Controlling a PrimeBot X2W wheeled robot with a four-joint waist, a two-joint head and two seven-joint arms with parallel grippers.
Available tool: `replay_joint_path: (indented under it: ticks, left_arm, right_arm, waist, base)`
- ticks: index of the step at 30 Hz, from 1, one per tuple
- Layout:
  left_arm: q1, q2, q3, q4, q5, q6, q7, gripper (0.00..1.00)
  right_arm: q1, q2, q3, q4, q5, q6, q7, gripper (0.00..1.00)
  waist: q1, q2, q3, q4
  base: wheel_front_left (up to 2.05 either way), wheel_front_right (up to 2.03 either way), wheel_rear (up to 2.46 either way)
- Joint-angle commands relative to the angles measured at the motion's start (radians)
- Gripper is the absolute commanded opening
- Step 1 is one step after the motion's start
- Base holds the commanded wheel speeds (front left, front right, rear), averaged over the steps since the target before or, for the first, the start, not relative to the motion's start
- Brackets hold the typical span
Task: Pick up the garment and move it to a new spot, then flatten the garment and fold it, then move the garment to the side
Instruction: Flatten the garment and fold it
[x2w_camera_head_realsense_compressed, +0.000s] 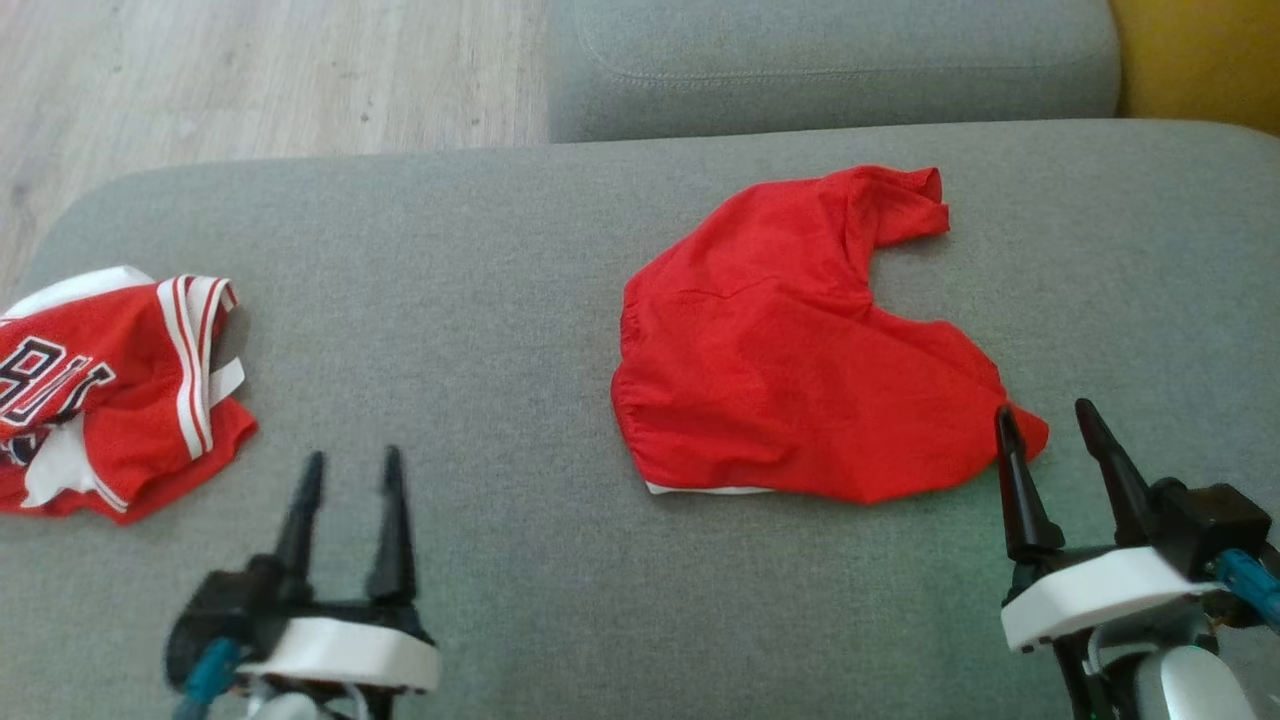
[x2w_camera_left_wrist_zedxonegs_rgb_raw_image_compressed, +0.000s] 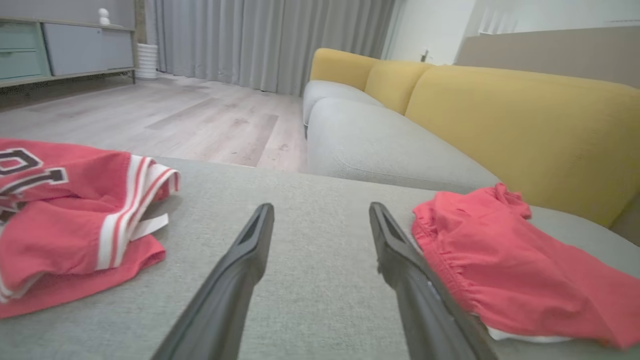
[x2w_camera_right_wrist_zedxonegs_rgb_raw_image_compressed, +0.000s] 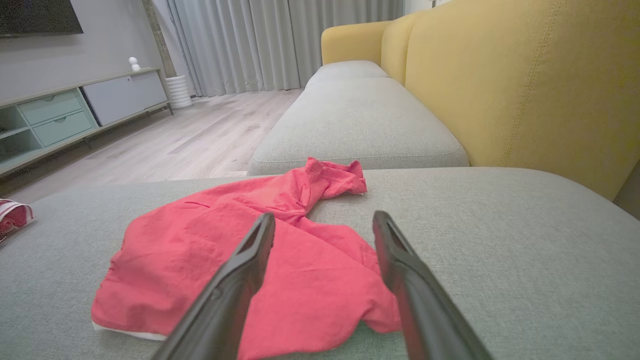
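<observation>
The left pincer hangs low at the robot's left, its two dark fingers spread wide, pointing forward and gripping nothing. The right pincer is at the lower right, likewise parted and empty, leaning slightly left above its white wrist.

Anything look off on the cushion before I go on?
Nothing spilled or damaged. The red garment lies rumpled, not flat: its far leg is twisted and bunched, and a white strip peeks out under its near edge. A second, striped garment sits heaped at the left edge of the cushion.
</observation>
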Motion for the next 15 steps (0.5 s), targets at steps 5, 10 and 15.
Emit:
replay_joint_path:
  ticks: [5, 10, 15]
  left_arm:
    - [-0.118, -0.021, -0.068, 0.014, 0.028, -0.07, 0.046, 1.0]
    - [-0.251, -0.098, -0.161, 0.126, 0.031, -0.134, 0.099, 1.0]
    - [-0.385, -0.144, -0.21, 0.264, -0.007, -0.159, 0.166, 1.0]
  right_arm:
    - [-0.051, -0.003, 0.031, -0.036, -0.001, -0.001, -0.003, 1.0]
    - [-0.076, -0.001, 0.056, -0.036, 0.001, -0.001, -0.007, 1.0]
    - [-0.101, 0.0, 0.084, -0.024, 0.008, -0.001, -0.013, 1.0]
  waist:
    - [0.0001, -0.0001, 0.033, -0.009]
    - [0.0001, -0.0001, 0.079, -0.036]
    - [0.0001, -0.0001, 0.122, -0.073]
  base:
    - [0.0, 0.0, 0.0]
    - [0.0, 0.0, 0.0]
    - [0.0, 0.0, 0.0]
